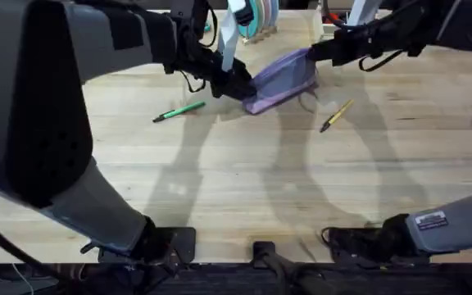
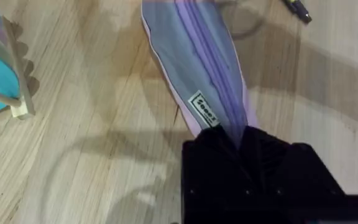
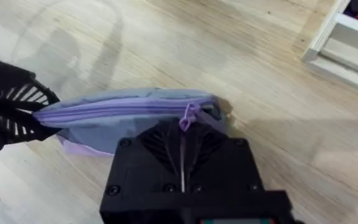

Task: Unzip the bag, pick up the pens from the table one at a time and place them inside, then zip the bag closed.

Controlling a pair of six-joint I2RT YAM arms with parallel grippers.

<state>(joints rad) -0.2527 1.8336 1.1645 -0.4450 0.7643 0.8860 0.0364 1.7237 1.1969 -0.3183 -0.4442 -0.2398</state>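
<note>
Zipper closed along its whole length, you see the bag [image 1: 281, 79] at the far middle of the table [image 1: 236, 180], stretched between both arms. Your left gripper [image 1: 238, 84] is clamped on the bag's near-left end; the left wrist view shows the lavender fabric running straight into its black fingers [image 2: 253, 168]. Your right gripper [image 3: 183, 129] is pinched together on the zipper pull [image 3: 189, 114] at the opposite end. The green pen [image 1: 180, 111] lies left of the bag, the tan-yellow pen [image 1: 336, 115] right of it, both apart from it on the wood.
</note>
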